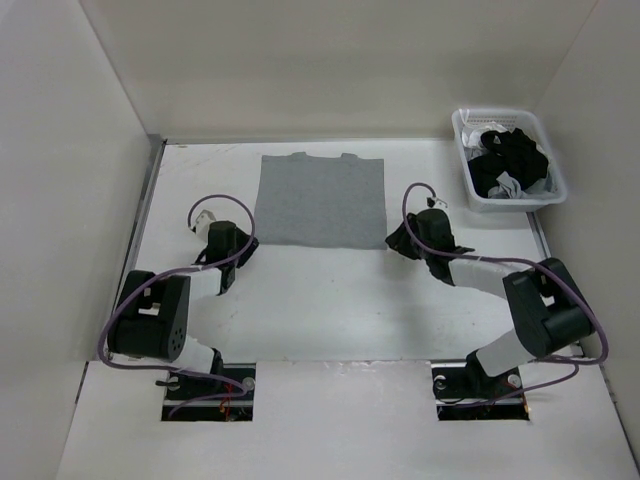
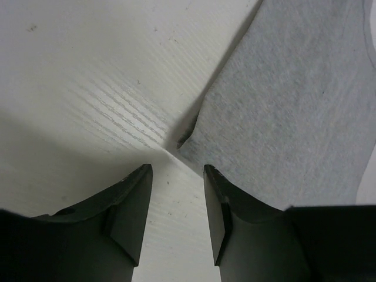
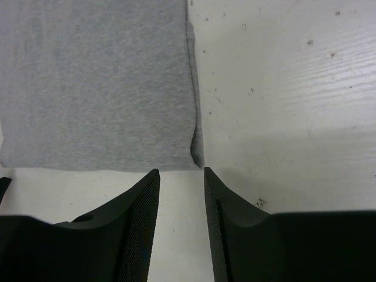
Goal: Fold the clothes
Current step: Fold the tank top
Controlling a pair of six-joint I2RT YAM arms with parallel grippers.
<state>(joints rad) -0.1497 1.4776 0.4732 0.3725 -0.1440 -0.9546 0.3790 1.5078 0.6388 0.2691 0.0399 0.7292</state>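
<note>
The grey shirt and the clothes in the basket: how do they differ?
The grey shirt lies flat and smooth on the table; the clothes in the basket sit in a crumpled heap. The grey shirt is plain light grey; the clothes are black and white. Neither is being held.

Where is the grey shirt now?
In the top view, the light grey fabric T-shirt lies flat at the far middle of the white table, left of the white plastic basket.
</note>
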